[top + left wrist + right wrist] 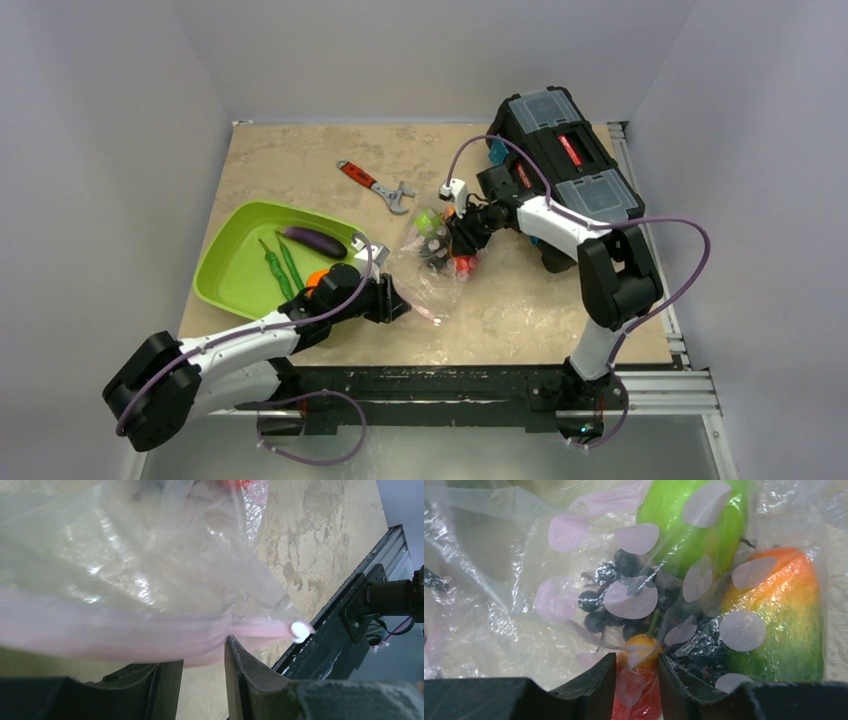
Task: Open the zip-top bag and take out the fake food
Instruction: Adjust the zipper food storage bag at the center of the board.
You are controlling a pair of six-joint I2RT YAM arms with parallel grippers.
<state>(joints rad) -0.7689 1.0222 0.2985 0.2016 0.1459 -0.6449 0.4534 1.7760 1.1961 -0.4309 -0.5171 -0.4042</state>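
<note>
A: Spotted the bag [432, 275]?
B: Yes. Crumpled on the table [560, 310], just right of the tray [225, 270], by its right corner. Clear plastic, pink zip strip [125, 637] along one edge.
A: And the food [462, 265]?
B: Split between two places. Inside the tray: eggplant [313, 241] toward the far side, two pods [290, 265] side by side mid-tray. Orange fruit [316, 279] at the tray's near right rim, half hidden by the left arm [250, 340]. Inside the bag, right of the tray: green fruit [684, 525], orange-green fruit [784, 625], dark grapes [619, 605], small orange ball [642, 645], red piece [636, 702].
A: Left gripper [200, 651]?
B: Low at the bag's near end, just off the tray's near right corner. Fingers [245, 675] narrowly apart, zip strip draped across the tips, white strip end [300, 630] poking out past one of them. Pinched or merely touching, cannot tell.
A: Right gripper [636, 656]?
B: On the side of the bag away from the tray, pointed back toward it. A narrow slot between the fingers, with bag film and the red piece showing in the gap. Gripping or not, cannot tell.
A: Anything else about?
B: Wrench [375, 185] beyond the tray's far right corner, apart from the bag. Toolbox [565, 150] well to the right of the tray, at the table's far edge.
</note>
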